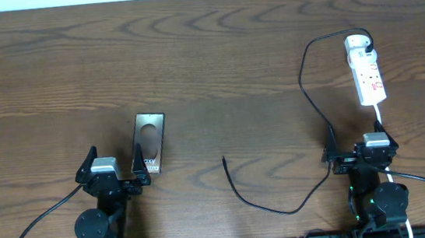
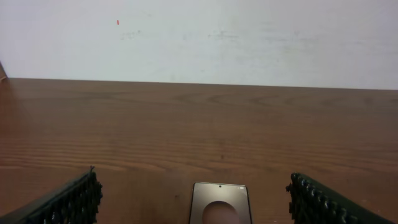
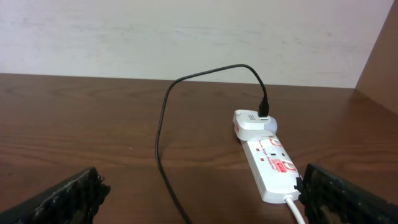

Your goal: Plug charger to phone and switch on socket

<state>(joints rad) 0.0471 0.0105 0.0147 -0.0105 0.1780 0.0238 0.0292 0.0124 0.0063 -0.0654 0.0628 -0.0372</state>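
While lying flat, phone (image 1: 151,143) long axis near-far | socket (image 1: 366,69) likewise

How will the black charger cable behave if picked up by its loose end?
Probably floppy: the charger cable lies in loose curves on the table. Lifted by its free plug, it would likely sag and trail. It's plugged in at the power strip, so a hard pull might drag that.

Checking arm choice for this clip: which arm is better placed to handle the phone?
Left. The phone lies just ahead of the left gripper, framed between its open jaws in the wrist view. The right gripper faces the socket, well away from it.
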